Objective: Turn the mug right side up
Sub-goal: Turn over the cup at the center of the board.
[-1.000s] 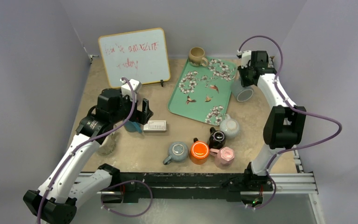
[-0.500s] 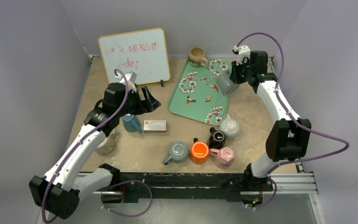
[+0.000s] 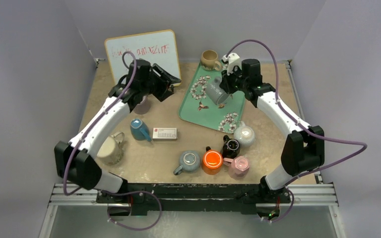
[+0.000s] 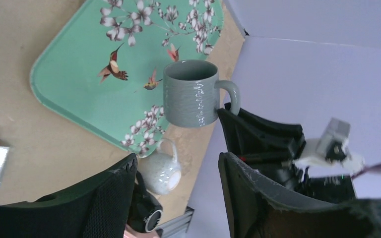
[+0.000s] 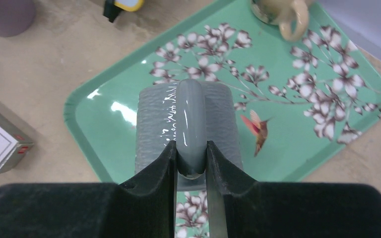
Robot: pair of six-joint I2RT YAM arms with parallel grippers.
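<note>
- right gripper clamps the grey mug by its handle, tilted above the tray, for an upright landing.
- left gripper hovers beside the tray, fingers apart, empty.

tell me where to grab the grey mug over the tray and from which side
Take the grey mug by its handle, coming from the handle side, as the right gripper does over the tray: the loop is narrow enough to sit between the fingers, while the round body is much wider.
</note>
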